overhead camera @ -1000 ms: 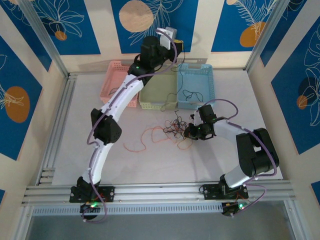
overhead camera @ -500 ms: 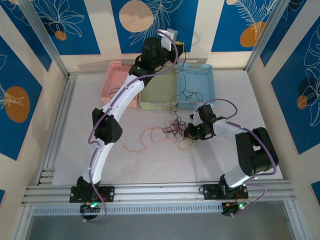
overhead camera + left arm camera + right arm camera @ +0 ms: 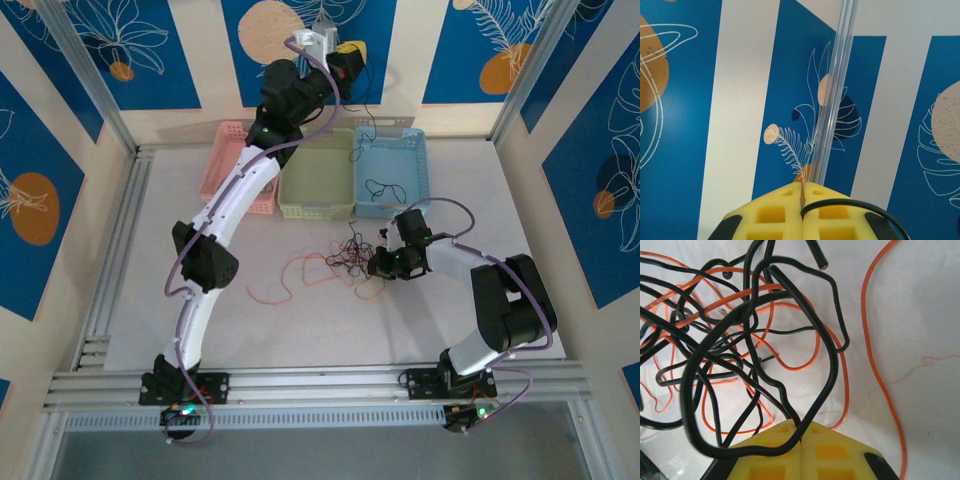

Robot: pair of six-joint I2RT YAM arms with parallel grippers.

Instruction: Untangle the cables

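Note:
A tangle of black and orange-red cables point(image 3: 346, 256) lies on the white table in front of the baskets. My right gripper point(image 3: 376, 265) sits at the tangle's right side, shut on a black cable point(image 3: 820, 390) that runs into the seam of its yellow pads point(image 3: 830, 450). Loops of black and orange cable point(image 3: 740, 335) spread ahead of it. My left gripper point(image 3: 346, 57) is raised high against the back wall, shut on a thin black cable point(image 3: 850, 203). That cable hangs down loose above the blue basket.
Three baskets stand in a row at the back: pink point(image 3: 222, 160), green point(image 3: 318, 190), blue point(image 3: 412, 165). A loose orange cable point(image 3: 283, 283) trails left of the tangle. Aluminium frame rails point(image 3: 110, 260) border the table's left and near edges.
My left gripper has risen and shifted toward the back wall, drawing its black cable higher above the blue basket. The right gripper and the tangle have stayed put.

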